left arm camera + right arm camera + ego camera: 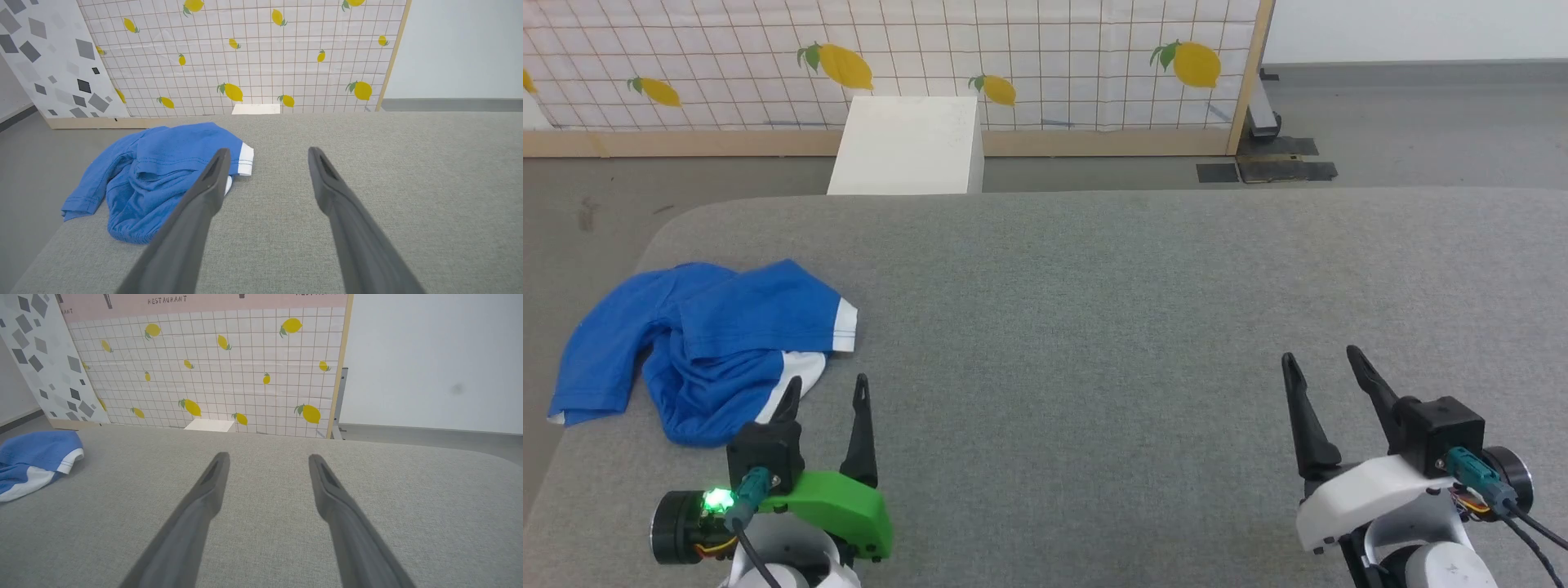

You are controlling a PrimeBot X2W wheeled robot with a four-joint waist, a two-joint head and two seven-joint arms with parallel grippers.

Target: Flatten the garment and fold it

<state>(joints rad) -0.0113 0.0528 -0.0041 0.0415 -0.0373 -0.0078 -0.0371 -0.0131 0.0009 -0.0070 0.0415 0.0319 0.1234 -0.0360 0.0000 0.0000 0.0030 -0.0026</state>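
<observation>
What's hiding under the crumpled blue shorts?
The crumpled royal-blue fabric shorts lie on the grey woven surface. A white panel peeks from beneath the top fold. Anything else underneath is covered.

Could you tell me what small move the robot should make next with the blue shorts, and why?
Probably ease the left gripper forward and left to the garment and grasp its near edge: it lies crumpled just ahead of that open gripper, while the right gripper, also open, sits far away.
</observation>
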